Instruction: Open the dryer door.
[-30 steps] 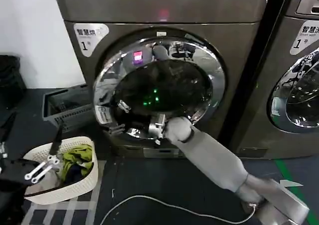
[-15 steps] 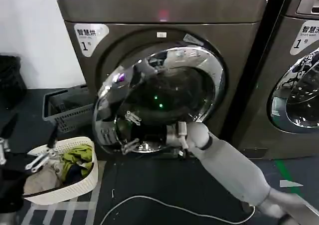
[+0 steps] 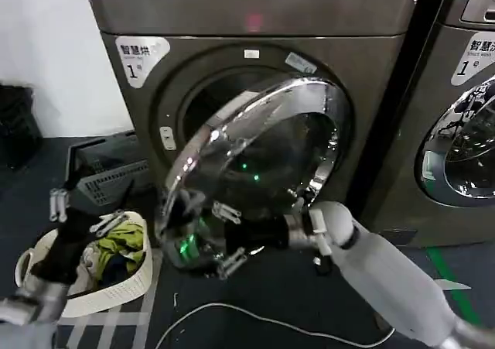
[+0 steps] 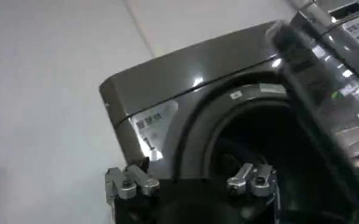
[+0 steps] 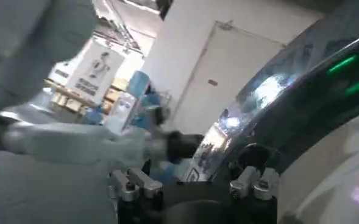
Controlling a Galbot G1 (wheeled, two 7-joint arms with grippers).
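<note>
Dark floor (image 3: 309, 287), white wall (image 3: 46, 55). Dryer (image 3: 255, 8): door (image 3: 255, 163) swung partway out, hinged right, drum opening exposed. Right gripper (image 3: 298, 227) at door's lower rim; fingers spread. Left gripper (image 3: 85, 213) spread, above laundry basket (image 3: 124, 283).

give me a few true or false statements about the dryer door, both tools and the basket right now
1. The round chrome-ringed dryer door is partly open. True.
2. The right tool is at the door's lower rim. True.
3. The left tool is gripping the door. False: it is open, above the white plastic laundry basket, apart from the door.
4. The basket is empty. False: it holds yellow-green and dark clothes.
5. The grey dryer bears a label with the numeral 1. True.
</note>
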